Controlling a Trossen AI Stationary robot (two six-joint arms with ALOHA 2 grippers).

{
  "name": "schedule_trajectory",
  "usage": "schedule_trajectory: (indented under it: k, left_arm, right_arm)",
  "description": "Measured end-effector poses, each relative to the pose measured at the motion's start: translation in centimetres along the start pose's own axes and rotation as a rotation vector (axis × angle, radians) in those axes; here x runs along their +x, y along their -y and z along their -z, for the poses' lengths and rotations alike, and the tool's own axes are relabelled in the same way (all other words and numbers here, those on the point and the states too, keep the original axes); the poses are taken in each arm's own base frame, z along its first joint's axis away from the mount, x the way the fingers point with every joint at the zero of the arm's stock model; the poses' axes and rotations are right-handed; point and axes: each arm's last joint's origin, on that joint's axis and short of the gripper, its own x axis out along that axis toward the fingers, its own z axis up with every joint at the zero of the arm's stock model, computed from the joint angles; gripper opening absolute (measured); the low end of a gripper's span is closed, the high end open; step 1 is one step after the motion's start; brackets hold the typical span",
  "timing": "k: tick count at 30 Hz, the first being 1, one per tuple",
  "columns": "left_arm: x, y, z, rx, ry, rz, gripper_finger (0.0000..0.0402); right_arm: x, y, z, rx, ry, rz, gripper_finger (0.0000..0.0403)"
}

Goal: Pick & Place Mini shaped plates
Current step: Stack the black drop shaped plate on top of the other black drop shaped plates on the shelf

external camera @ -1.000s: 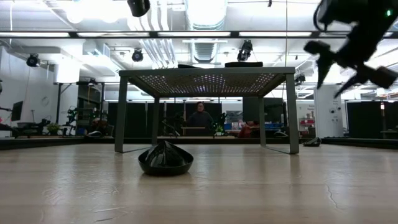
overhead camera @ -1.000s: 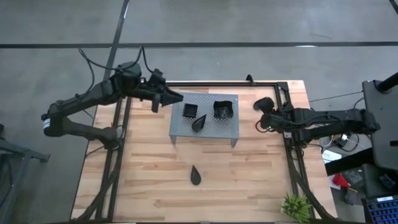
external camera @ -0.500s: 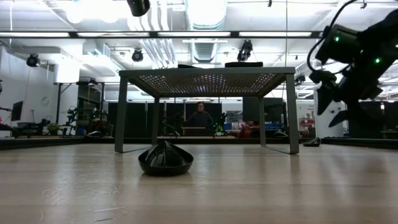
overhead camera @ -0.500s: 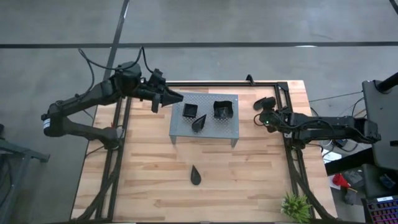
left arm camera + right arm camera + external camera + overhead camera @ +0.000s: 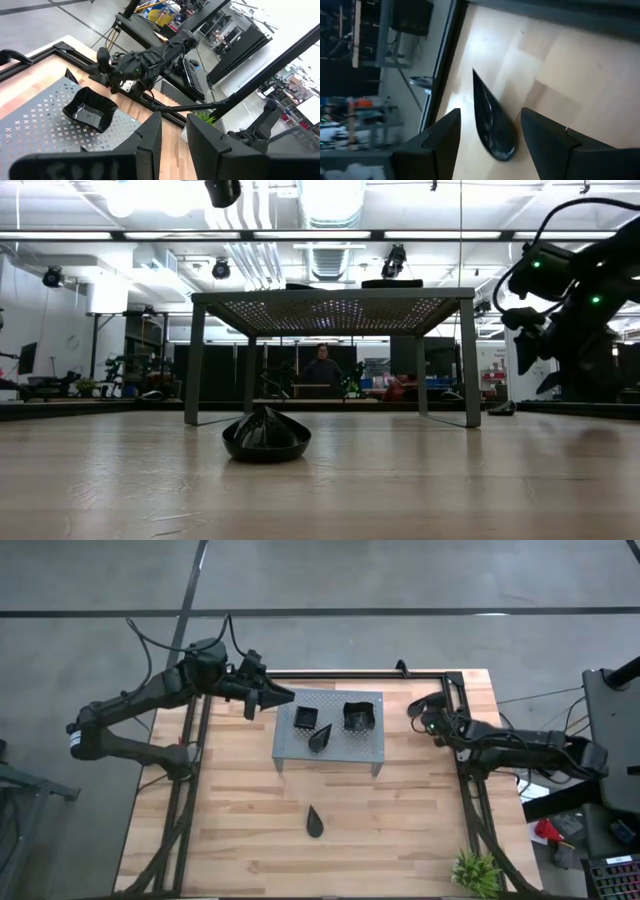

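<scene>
A grey perforated rack [image 5: 340, 747] stands mid-table and carries two square black plates [image 5: 305, 718] [image 5: 358, 716] and a teardrop plate [image 5: 320, 737]. Another teardrop plate [image 5: 315, 822] [image 5: 265, 438] lies on the wood nearer the front. A third teardrop plate [image 5: 492, 125] lies on the table by the far right corner. My right gripper [image 5: 428, 718] [image 5: 535, 345] hangs open above it, its fingers on either side of the plate in the wrist view. My left gripper [image 5: 275, 696] [image 5: 174, 145] hovers at the rack's far left corner, slightly open with nothing between its fingers.
A black frame rail [image 5: 350, 673] runs along the far edge and down the right side. A small green plant [image 5: 476, 871] stands at the near right corner. Bare wood lies in front of the rack around the lone teardrop plate.
My right gripper has come down and swung toward the table's far edge, over the teardrop plate near the far right corner, rolling as it went. Its fingers have stayed open. The plates have not moved.
</scene>
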Motion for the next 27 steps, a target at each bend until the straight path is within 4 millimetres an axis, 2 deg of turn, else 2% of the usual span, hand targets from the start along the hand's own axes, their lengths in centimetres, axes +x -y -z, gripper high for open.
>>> schedule_trajectory:
  k: [8,23,27]
  left_arm:
    - [0.0,0.0,0.0,0.000,0.002,-0.003,0.0083]
    - [-0.1,-0.2,-0.1,-0.003,0.005,-0.008,0.0085]
    - [-0.1,-0.2,-0.1,-0.003,0.005,-0.009,0.0084]
  right_arm:
    - [1.6,-1.2,0.0,-0.136,-0.038,0.076,0.0203]
    - [4.3,-2.9,2.4,-0.209,-0.010,0.178,0.0203]
    - [4.6,-2.8,2.6,-0.222,-0.003,0.197,0.0192]
